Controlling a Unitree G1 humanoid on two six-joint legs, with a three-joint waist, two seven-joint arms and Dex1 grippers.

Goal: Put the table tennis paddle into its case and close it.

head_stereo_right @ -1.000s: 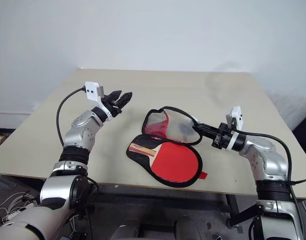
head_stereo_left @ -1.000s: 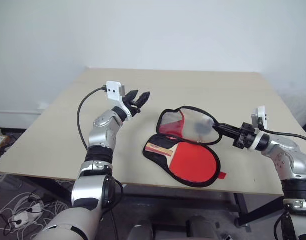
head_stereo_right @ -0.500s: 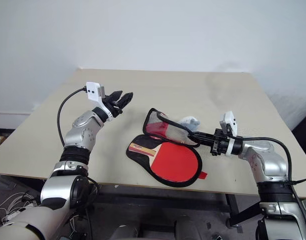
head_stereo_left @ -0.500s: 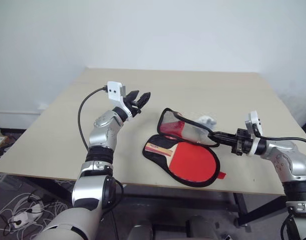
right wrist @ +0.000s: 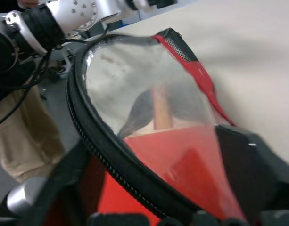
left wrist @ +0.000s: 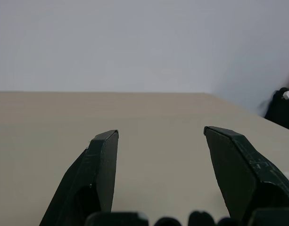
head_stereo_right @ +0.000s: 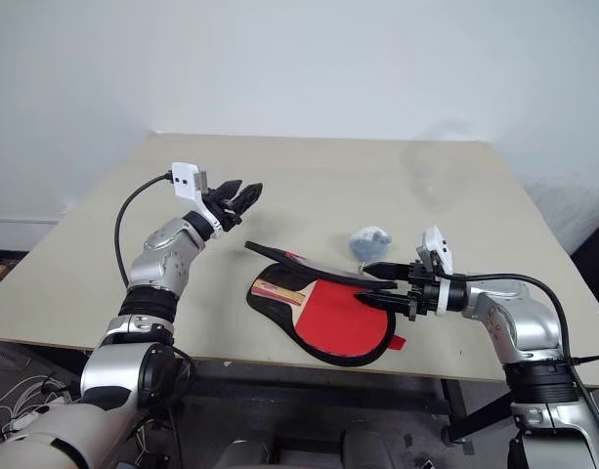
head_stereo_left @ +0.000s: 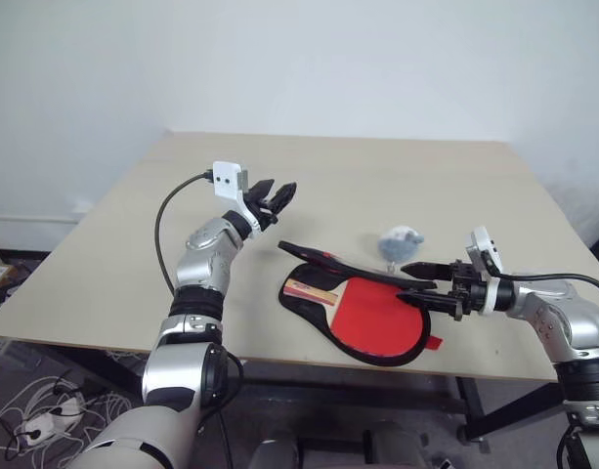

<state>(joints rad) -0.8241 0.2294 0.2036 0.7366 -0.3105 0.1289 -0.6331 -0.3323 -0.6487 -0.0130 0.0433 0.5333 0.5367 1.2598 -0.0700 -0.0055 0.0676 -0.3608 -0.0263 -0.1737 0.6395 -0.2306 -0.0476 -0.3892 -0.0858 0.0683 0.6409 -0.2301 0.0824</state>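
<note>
I see right gripper jaws now spread, case flap released and dropped low over paddle; left gripper unchanged, open

I can read no text, brand name, number or sign anywhere from my station. The table tennis paddle has dark and red markings on its light-wood handle, but they are too small for me to make out as letters. The case and the bench carry no lettering that I can read.
</note>
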